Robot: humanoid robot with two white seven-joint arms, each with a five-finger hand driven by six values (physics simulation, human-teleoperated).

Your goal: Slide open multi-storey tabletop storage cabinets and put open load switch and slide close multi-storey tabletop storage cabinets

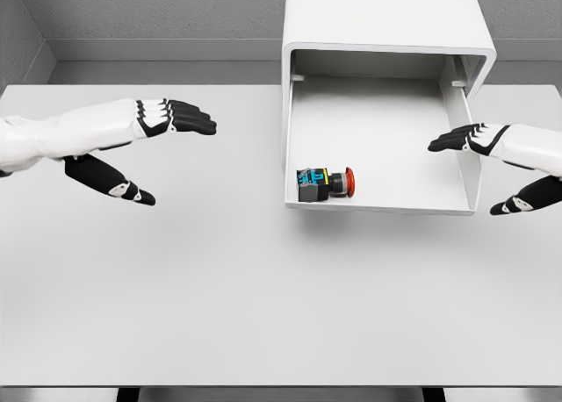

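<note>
A white storage cabinet (386, 20) stands at the back of the table, right of the middle. Its drawer (378, 207) is pulled out toward me. Inside the drawer, at the front left corner, lies the load switch (323, 183), a black and blue block with a red button pointing right. My right hand (479, 161) hovers at the drawer's right wall, fingers stretched out and holding nothing. My left hand (162, 147) floats over the table far to the left of the cabinet, fingers spread, thumb hanging low.
The white table (219, 288) stretches wide in front of the cabinet. Grey walls close off the back and the left corner.
</note>
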